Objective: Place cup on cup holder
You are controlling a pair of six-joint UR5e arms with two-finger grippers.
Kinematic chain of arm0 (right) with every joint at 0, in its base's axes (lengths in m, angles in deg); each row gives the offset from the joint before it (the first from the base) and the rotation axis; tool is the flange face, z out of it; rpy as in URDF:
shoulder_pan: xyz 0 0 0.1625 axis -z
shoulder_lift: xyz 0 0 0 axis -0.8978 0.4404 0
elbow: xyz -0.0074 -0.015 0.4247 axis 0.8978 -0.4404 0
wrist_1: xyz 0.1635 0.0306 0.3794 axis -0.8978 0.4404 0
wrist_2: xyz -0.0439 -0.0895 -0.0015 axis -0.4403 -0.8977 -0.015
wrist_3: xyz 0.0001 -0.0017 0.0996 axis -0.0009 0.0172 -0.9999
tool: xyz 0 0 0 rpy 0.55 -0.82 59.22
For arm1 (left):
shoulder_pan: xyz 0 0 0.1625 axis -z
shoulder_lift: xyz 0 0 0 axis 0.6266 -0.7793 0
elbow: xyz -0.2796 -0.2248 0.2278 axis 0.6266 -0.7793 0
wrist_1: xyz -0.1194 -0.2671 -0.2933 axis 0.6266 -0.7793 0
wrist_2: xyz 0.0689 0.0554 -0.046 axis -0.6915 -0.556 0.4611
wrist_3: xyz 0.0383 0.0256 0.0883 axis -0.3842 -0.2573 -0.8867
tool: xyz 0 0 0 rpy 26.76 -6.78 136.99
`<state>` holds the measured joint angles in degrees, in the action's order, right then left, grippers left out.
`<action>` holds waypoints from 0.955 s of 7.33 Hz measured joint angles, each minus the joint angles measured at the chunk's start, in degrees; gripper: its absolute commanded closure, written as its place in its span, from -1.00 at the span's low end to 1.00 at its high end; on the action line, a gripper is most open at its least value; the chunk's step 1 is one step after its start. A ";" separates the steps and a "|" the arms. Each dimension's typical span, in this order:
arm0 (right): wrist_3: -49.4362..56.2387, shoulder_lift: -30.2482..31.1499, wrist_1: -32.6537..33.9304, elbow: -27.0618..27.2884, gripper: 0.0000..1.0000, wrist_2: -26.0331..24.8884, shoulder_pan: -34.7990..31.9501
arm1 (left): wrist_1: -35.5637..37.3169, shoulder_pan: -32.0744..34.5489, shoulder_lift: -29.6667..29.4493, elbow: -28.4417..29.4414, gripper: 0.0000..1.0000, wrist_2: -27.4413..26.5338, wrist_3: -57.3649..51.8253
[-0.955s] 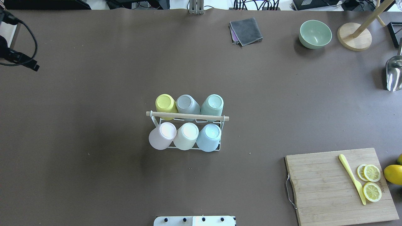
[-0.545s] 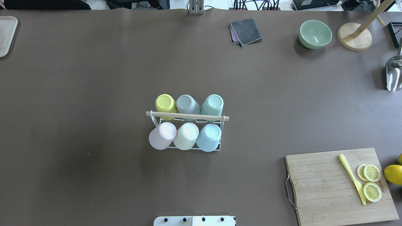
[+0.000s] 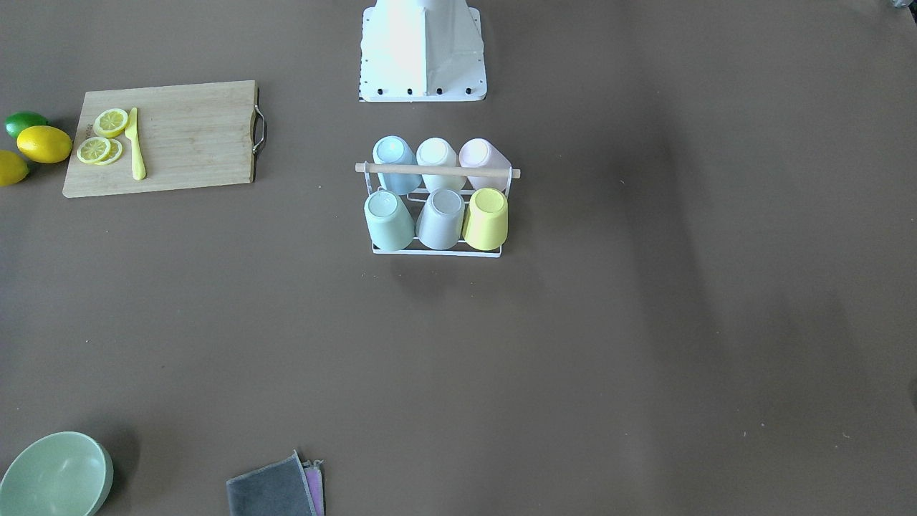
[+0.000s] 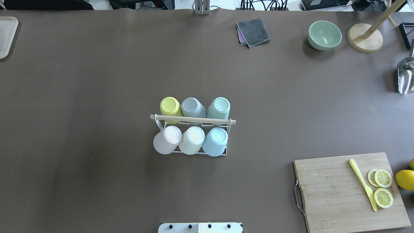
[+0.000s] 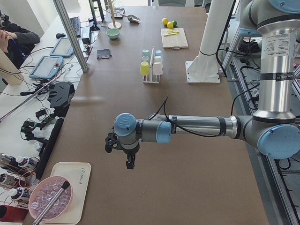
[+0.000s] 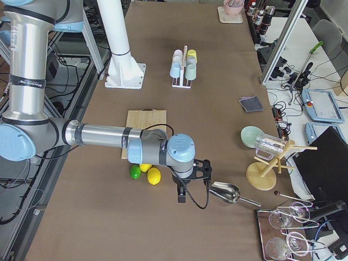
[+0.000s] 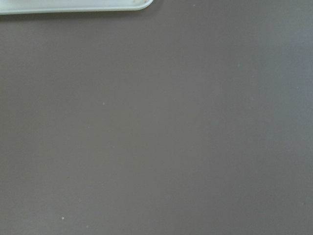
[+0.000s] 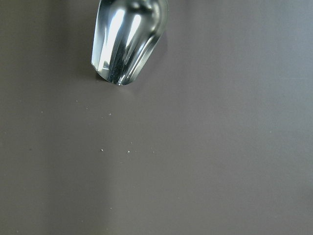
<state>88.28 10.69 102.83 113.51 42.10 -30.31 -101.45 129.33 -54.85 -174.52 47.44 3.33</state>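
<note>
**Rack full; arms at the ends**

Small white wire cup holder (image 4: pixel 193 120) at mid brown table (image 4: pixel 97 81) carries six upturned pastel cups (image 4: pixel 168 137). Arms show only in the side views: left gripper (image 5: pixel 129 163) and right gripper (image 6: pixel 181 194) hang fingers-down. How far open, cannot tell.

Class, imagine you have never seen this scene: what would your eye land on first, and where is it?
First, the white cup holder at the centre of the table, with six pastel cups upside down on it in two rows of three. Next, the wooden cutting board at the robot's near right, bearing lemon slices and a yellow knife. The left claw hangs over bare table, far from the holder.
</note>
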 measured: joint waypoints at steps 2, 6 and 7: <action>0.00 0.03 0.00 -0.01 -1.00 0.00 -0.01 | 5.71 2.65 0.55 -2.58 -0.97 -2.29 -8.40; 0.04 0.09 0.00 0.09 -1.00 0.12 -0.04 | 6.72 3.00 0.86 -3.25 -0.97 -2.81 -9.61; 0.05 0.09 0.00 0.07 -1.00 0.12 -0.04 | 6.66 2.99 0.82 -3.21 -0.97 -2.78 -9.59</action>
<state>88.33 10.78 102.83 113.59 42.23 -30.35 -94.79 132.32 -54.04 -177.73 44.65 -6.26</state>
